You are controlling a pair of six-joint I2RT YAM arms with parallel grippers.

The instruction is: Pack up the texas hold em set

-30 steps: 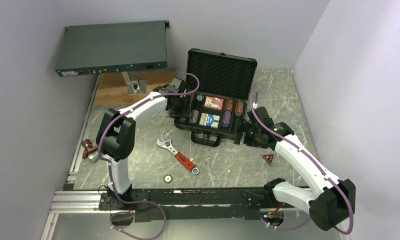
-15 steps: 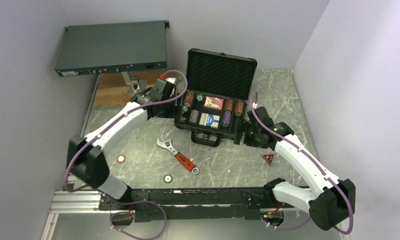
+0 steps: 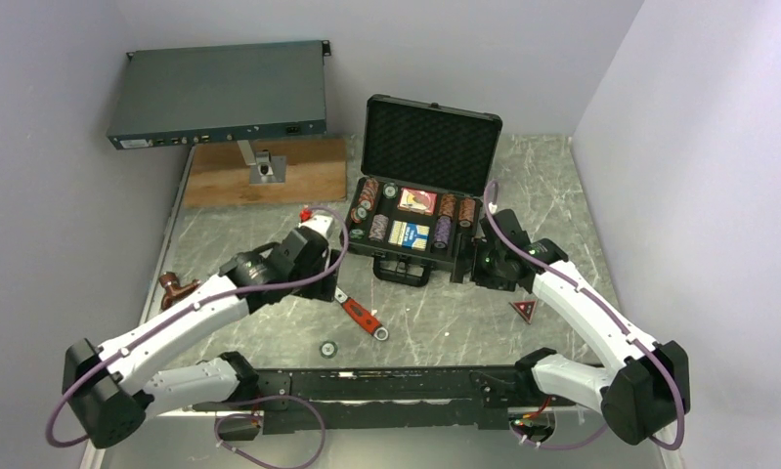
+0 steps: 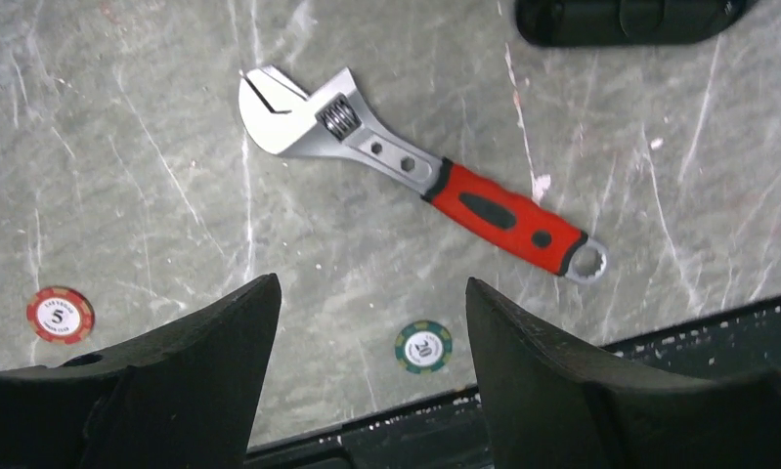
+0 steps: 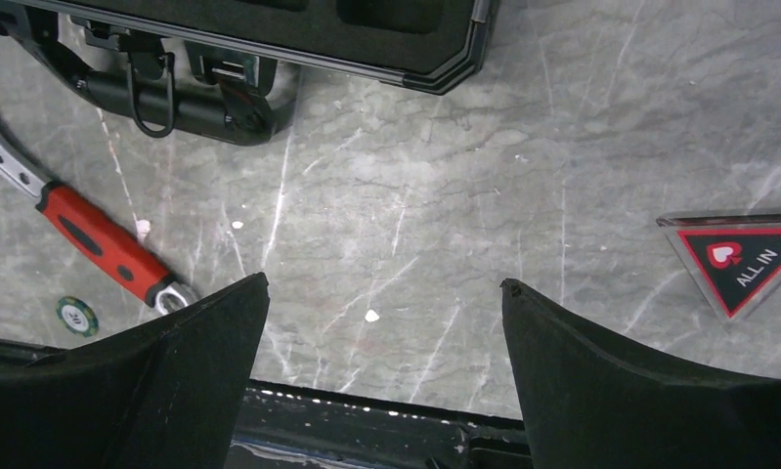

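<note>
The black case [image 3: 365, 237] lies open, its foam lid [image 3: 432, 147] upright, with striped chips [image 3: 369, 193], a red deck [image 3: 417, 201] and a blue deck [image 3: 410, 234] inside. A green chip [image 3: 328, 348] [image 4: 424, 347] and a red chip [image 4: 61, 314] lie loose near the table's front edge. The arm hides the red chip from the top view. My left gripper [image 3: 313, 278] [image 4: 369, 283] hangs open and empty high above the wrench. Off the case's front right corner, my right gripper [image 3: 479, 272] [image 5: 384, 281] is open and empty. The red triangle [image 3: 524, 311] [image 5: 743, 259] lies to its right.
A red-handled wrench [image 3: 352, 308] [image 4: 415, 176] lies in front of the case handle [image 5: 186, 103]. A grey rack box [image 3: 220, 93] stands at the back left beside a wooden board [image 3: 308, 171]. A small brown object [image 3: 176, 288] sits at the left edge.
My left arm has swung away from the case's left side, back and up over the wrench, covering the red chip in the top view. The right arm has barely moved.
</note>
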